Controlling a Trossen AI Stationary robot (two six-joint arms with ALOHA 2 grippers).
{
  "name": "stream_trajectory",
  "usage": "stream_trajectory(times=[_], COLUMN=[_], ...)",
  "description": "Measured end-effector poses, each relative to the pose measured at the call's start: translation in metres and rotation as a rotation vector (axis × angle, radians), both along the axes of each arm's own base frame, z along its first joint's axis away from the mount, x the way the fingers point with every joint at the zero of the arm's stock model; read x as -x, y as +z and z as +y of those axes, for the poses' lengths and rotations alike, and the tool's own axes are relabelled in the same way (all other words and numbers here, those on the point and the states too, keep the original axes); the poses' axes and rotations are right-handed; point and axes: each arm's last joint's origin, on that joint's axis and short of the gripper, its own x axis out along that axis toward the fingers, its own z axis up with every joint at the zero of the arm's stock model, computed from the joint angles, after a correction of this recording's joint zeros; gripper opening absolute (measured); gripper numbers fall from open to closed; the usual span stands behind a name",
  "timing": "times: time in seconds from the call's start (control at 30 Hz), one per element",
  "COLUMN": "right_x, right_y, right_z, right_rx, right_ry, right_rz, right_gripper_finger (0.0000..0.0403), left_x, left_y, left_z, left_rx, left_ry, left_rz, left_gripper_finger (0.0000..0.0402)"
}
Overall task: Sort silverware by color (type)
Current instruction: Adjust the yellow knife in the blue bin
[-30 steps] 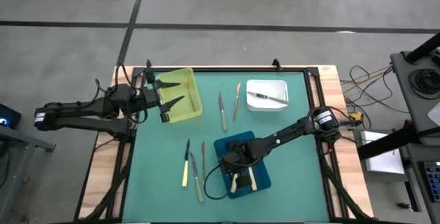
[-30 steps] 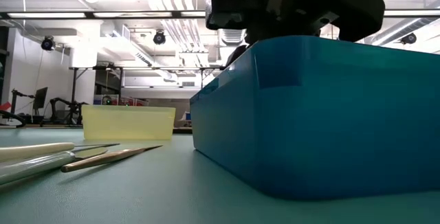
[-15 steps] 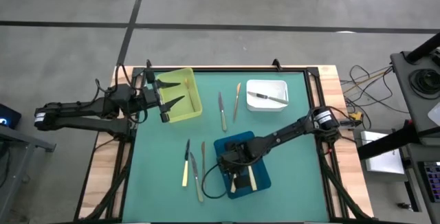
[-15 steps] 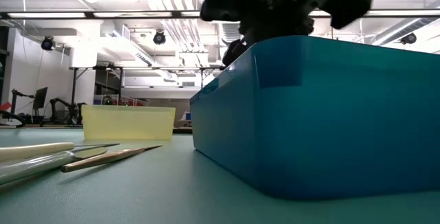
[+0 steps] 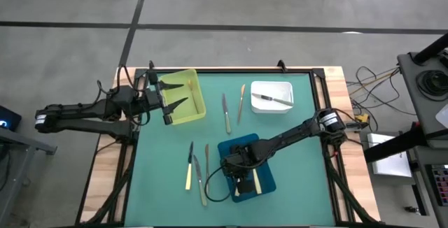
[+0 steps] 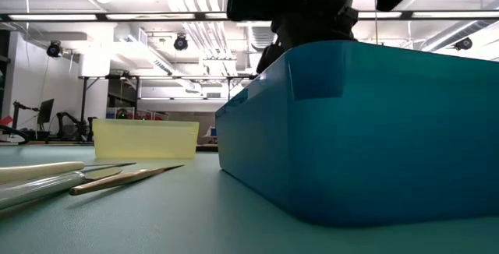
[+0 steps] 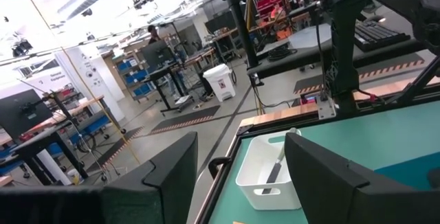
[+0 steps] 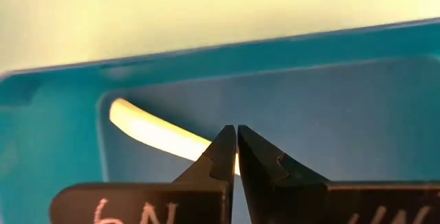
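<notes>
While most of the silverware lies loose on the green table (image 5: 294,151), a few pieces already rest in trays. At table centre, toward 6 o'clock, a cream-handled knife (image 5: 256,180) lies in the blue tray (image 5: 241,146); the right wrist view shows its pale handle (image 8: 148,133) on the tray floor just beyond the fingertips. Left of this tray, at about 7 o'clock, three pieces lie side by side: a cream-handled knife (image 5: 189,166), a grey knife (image 5: 199,179) and a thin gold utensil (image 5: 206,159). Toward 12 o'clock from the blue tray, a grey knife (image 5: 225,112) and a gold utensil (image 5: 241,103) lie close together. A grey knife (image 5: 271,99) rests in the white tray (image 5: 272,87) at 1 o'clock. A gold piece (image 5: 190,84) lies in the yellow tray (image 5: 197,102) at 11 o'clock.

The right gripper (image 5: 241,179) hangs inside the blue tray, its fingers (image 8: 221,154) pressed together and holding nothing. The left gripper (image 5: 171,96) sits over the yellow tray, its fingers (image 7: 175,176) spread wide and empty.
</notes>
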Motion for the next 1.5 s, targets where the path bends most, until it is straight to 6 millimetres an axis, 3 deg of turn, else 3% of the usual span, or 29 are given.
stream_trajectory(times=[0.37,0.9,1.1,1.33,1.5], right_x=[-0.001,0.006,-0.003,-0.008,-0.007], right_y=[-0.02,-0.017,-0.006,-0.025,-0.027], right_z=[-0.002,-0.004,-0.003,-0.001,-0.002], right_rx=[-0.016,0.004,0.006,-0.027,-0.059], right_ry=[0.004,-0.009,-0.023,0.001,0.004], right_rz=[0.077,0.155,0.074,0.105,0.139], right_gripper_finger=[0.0009,0.0009,0.0009,0.0009,0.0009], left_x=[0.002,0.005,0.005,0.005,0.006], left_y=[0.0,0.001,0.001,0.001,0.0], left_z=[0.0,0.0,0.0,0.0,-0.001], left_rx=[0.0,0.0,0.0,0.001,0.001], left_ry=[0.001,0.001,0.001,0.001,0.001], left_rz=[0.001,0.0,0.0,0.006,0.01], left_gripper_finger=[0.02,0.02,0.02,0.02,0.02])
